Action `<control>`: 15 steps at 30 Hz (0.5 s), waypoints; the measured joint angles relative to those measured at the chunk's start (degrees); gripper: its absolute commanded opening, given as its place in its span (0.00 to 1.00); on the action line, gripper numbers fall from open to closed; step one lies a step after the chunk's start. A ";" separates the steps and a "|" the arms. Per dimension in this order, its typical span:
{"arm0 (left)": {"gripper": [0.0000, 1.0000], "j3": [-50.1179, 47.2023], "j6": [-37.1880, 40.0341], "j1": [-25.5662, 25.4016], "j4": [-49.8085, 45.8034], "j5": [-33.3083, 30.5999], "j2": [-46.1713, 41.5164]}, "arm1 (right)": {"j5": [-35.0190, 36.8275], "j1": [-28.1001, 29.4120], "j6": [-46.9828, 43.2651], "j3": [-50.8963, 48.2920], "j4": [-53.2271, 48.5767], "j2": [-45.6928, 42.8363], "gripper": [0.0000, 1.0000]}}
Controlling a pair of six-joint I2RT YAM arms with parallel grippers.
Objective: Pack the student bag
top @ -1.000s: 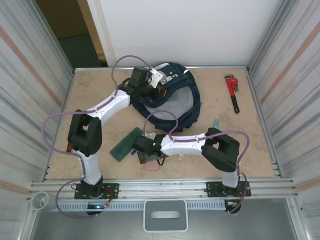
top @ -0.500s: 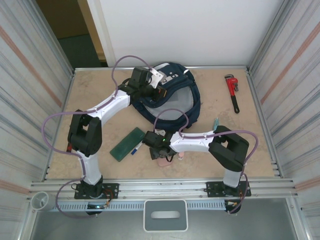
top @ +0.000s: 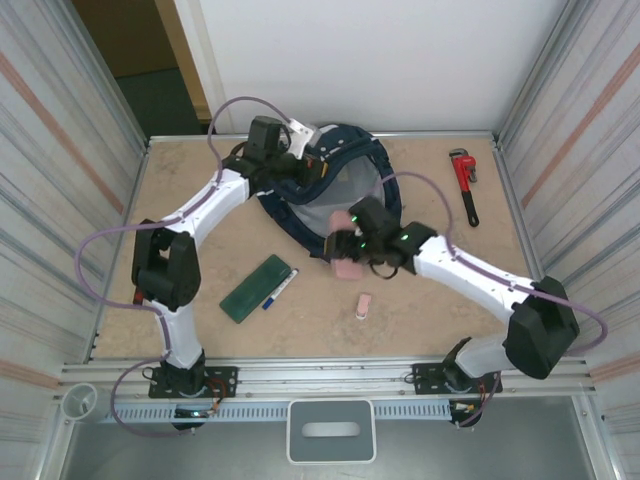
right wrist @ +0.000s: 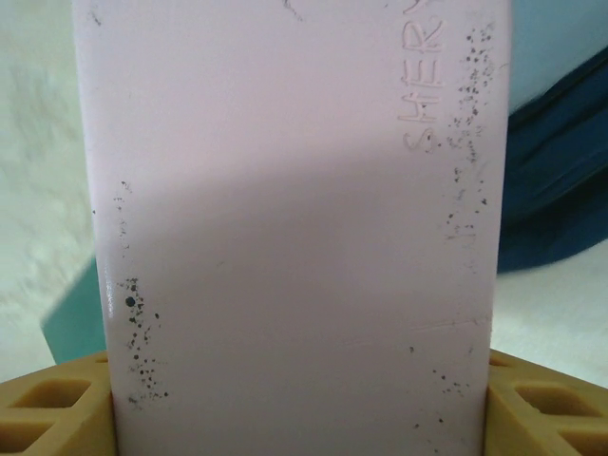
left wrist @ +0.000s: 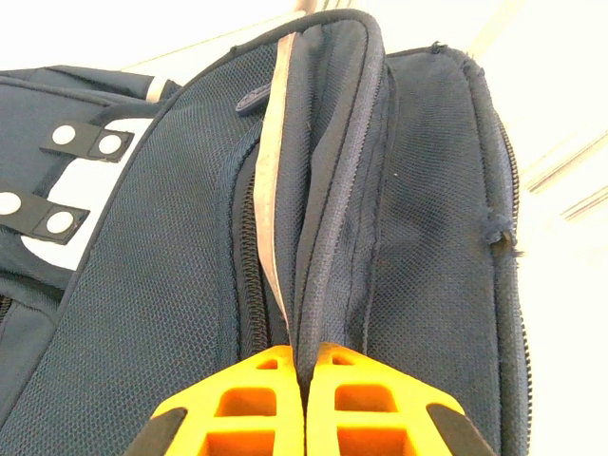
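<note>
Nearest the arm bases, a small pink piece (top: 364, 305), a green case (top: 255, 288) and a pen (top: 279, 290) lie loose on the desk (top: 430, 320). The pen is just beside the case. They look like items not yet packed, left within easy reach of either arm.

A little farther in, the right fingers (right wrist: 532, 408) are clamped on a pink block (top: 347, 268), one finger on each long edge. The block stands out ahead of them with its flat face toward the wrist camera. Gripping it by the edges leaves its leading end free, which suits sliding it end-first into an opening. From above, the block sits at the near rim of the bag (top: 388, 205), so I judge this to be the carry-in step, with the drop yet to come.

The bag lies on the far half of the desk with its mouth facing up and a pale lining showing inside. The left fingers (left wrist: 361, 399) are closed tight on a fold of its navy fabric, with the seam and a white stripe running up from between them. That pinch on the far-left rim seems meant to lift the edge and hold the mouth open, so the other arm has a gap to aim for. If the fabric slips out, the opening may sag shut over the block.

Farthest right, a red wrench (top: 463, 185) lies well apart from the bag.
</note>
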 measured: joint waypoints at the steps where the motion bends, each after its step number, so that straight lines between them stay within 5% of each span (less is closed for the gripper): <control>1: 0.00 0.74 -0.66 0.26 -0.17 0.57 0.02 | -2.01 -3.56 -0.04 0.00 1.01 0.04 0.43; 10: 0.00 5.49 -4.48 0.55 -1.90 5.09 1.20 | -12.98 -16.63 2.54 6.93 11.04 14.12 0.45; 15: 0.00 6.73 -5.40 0.57 -2.43 6.12 1.95 | -11.67 -17.57 7.76 17.35 15.67 27.28 0.71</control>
